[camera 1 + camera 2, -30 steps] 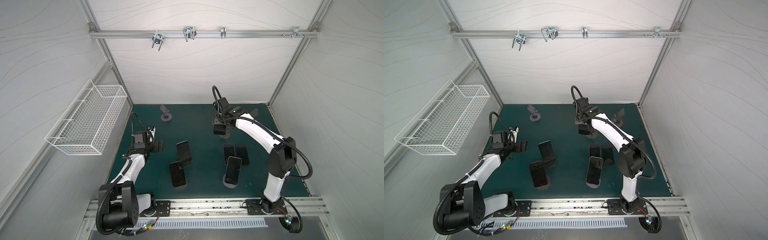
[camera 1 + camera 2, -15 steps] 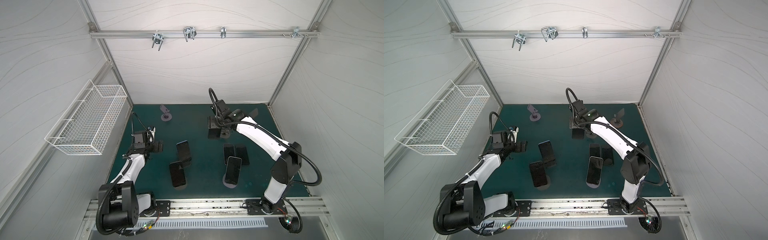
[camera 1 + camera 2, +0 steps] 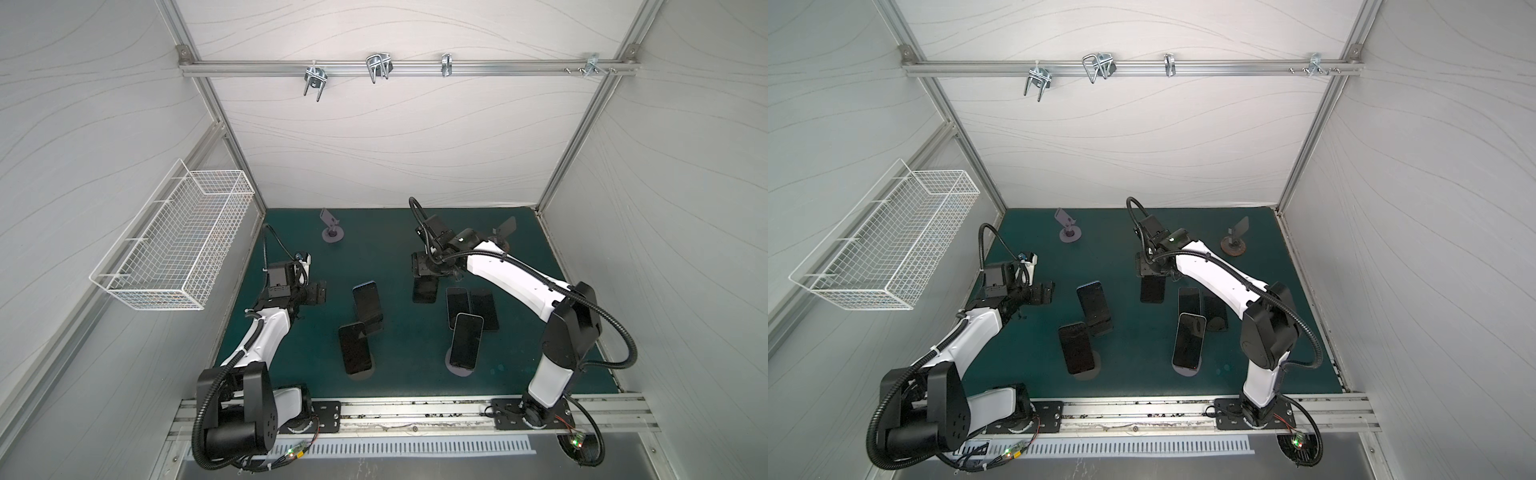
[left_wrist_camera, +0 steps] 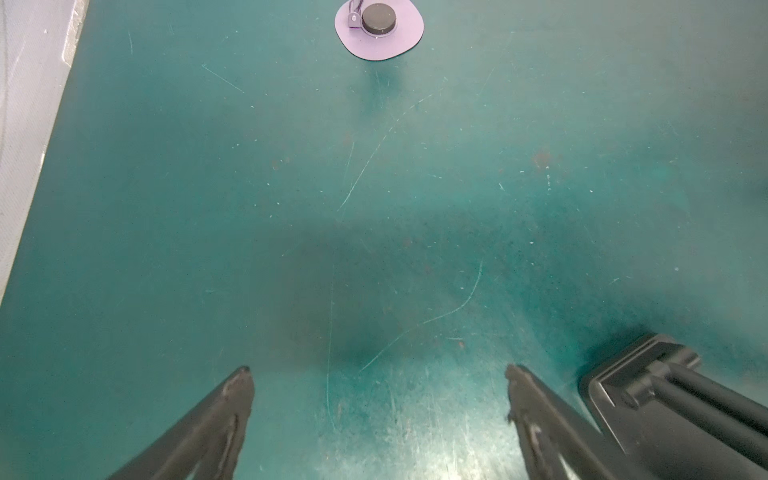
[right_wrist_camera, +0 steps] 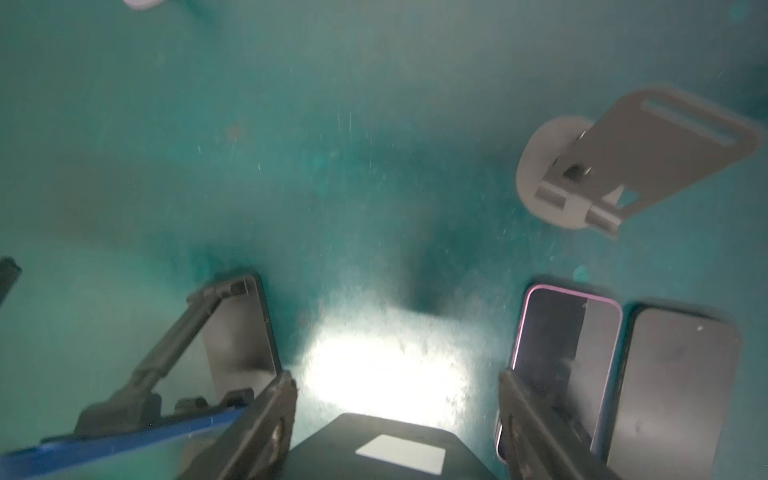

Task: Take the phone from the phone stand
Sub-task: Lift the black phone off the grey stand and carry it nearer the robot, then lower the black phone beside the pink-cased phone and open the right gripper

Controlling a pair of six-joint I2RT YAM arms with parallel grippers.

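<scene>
**Two arms, one phone clear of its stand**

Both fingers (image 5: 270, 424) of the right gripper (image 5: 397, 378) press the long sides of the phone (image 5: 332, 451), parted to its breadth and holding it. Only the right wrist view shows that grip. In both top views the gripper's body covers it, and the phone (image 3: 425, 289) (image 3: 1152, 289) hangs below as a dark rectangle over the middle of the bench (image 3: 386, 249), towards the far edge. Whether its lower end touches the bench I cannot tell. The same wrist view shows the phone stand (image 5: 648, 158) with its slotted cradle bare. Both top views place the phone stand (image 3: 1235, 241) close beside the phone, mostly hidden under the right arm. The left gripper (image 4: 379, 369) has its fingers (image 4: 224, 415) spread wide around nothing, over bare bench by the left edge. Its wrist view alone shows this, with a corner of a black stand (image 4: 648, 399) beside one finger.

Over the last second the right gripper has carried the phone leftwards, away from the phone stand, and a little towards the near edge. The left arm has not moved.

The phone is black and glossy, with a pale rectangular glare on it in the wrist view.
</scene>
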